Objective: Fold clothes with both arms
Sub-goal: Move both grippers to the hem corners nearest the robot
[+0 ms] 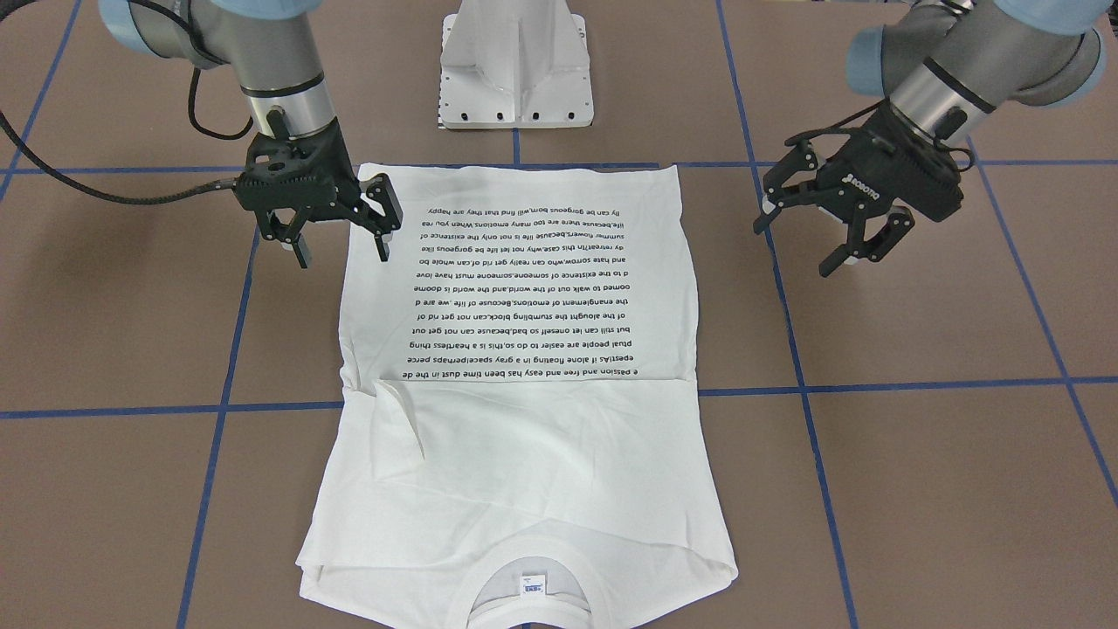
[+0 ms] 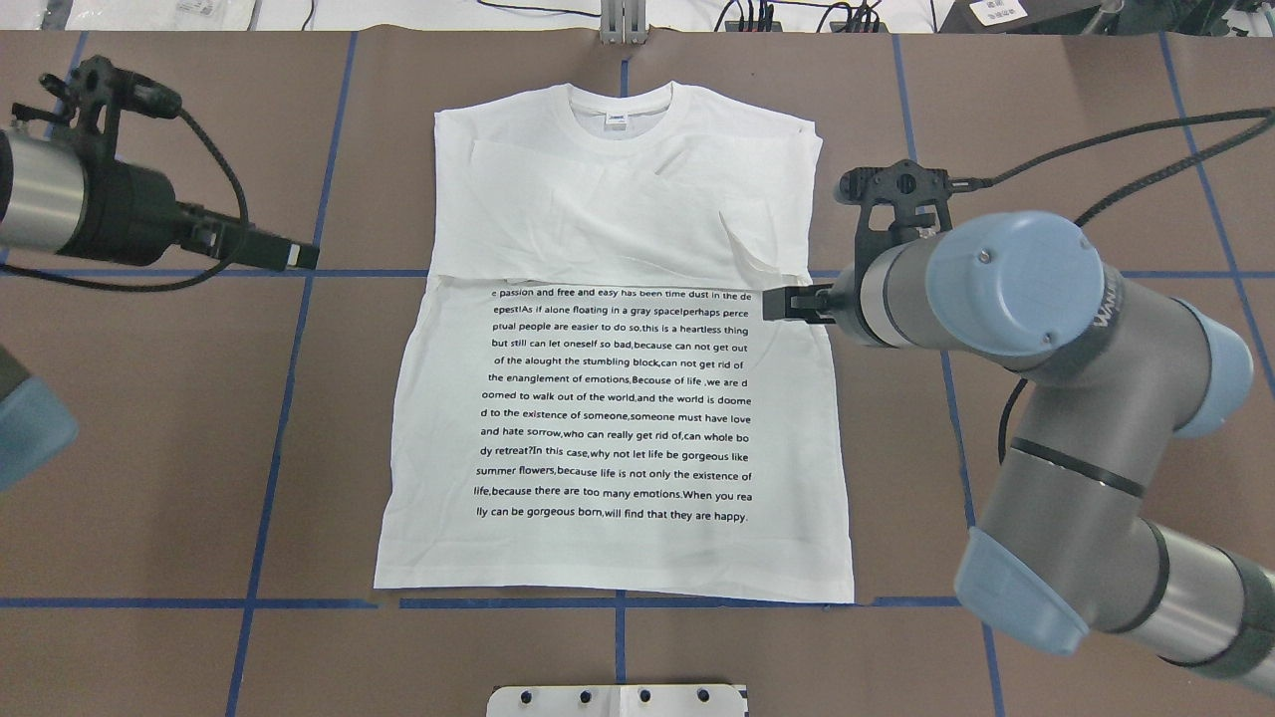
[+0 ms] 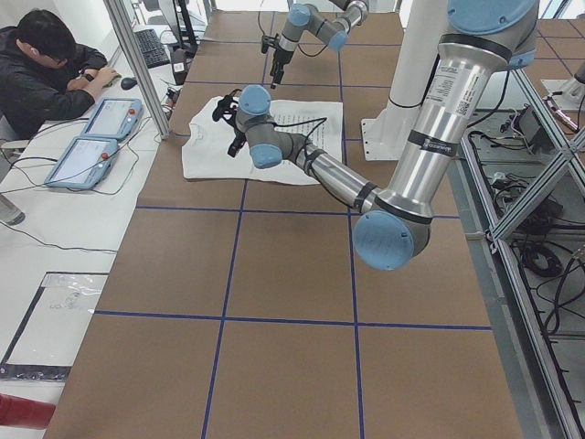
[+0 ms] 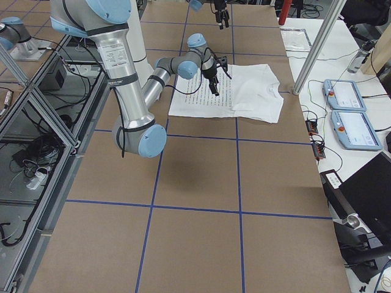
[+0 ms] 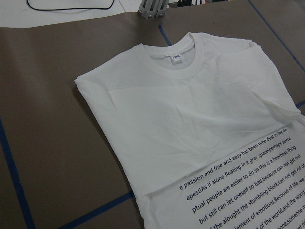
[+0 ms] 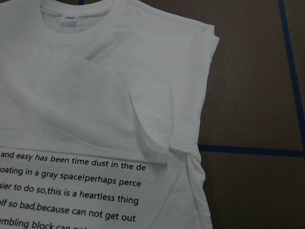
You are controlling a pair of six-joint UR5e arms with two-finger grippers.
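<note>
The clothes are one white shirt lying flat on the brown table. Its collar points away from the robot, and the sleeves are folded in over the chest. A block of black text covers the half nearer the robot. One folded cuff sticks up near the shirt's right edge. My right gripper hangs open above that right edge, holding nothing. My left gripper is open too. It hovers over bare table to the left of the shirt, clear of the cloth. Neither wrist view shows any fingers.
The white pedestal base stands on the robot's side of the shirt. Blue tape lines grid the table. Past the far edge, a person sits by control tablets, with metal frame posts close by.
</note>
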